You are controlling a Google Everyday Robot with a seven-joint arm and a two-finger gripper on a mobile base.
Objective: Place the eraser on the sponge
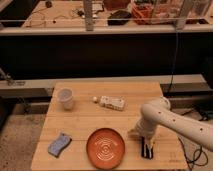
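A single camera looks down steeply from a raised spot off the near edge of the wooden table (82, 122), facing the cluttered bench (100, 15) beyond at 12 o'clock. From middle distance, the whole tabletop fits. The gripper (146, 148) sits at 5 o'clock, the sponge (59, 144) at 7.
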